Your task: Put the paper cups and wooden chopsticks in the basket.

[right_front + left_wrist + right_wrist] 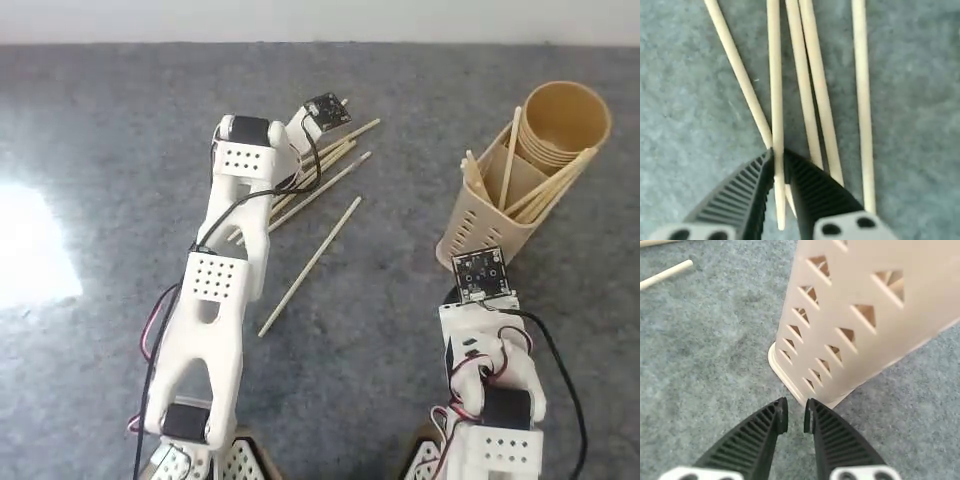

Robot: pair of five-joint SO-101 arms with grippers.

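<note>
Several wooden chopsticks [335, 165] lie in a loose bundle on the grey table, at the end of the left arm [235, 230]. My left gripper [779, 161] is shut on one chopstick [774, 75] of that bundle, down at table level, with others [812, 95] close beside it. A single chopstick [312, 263] lies apart, nearer the middle. The beige basket [478, 225] stands at the right and holds stacked paper cups [566, 120] and several chopsticks [508, 165]. My right gripper [796, 415] is shut on nothing, just in front of the basket's foot [790, 377].
The grey carpet-like tabletop [100, 150] lies bare to the left and between the two arms. A bright patch of light [30, 250] sits at the left edge. The end of one chopstick [667, 274] lies off to the side of the basket.
</note>
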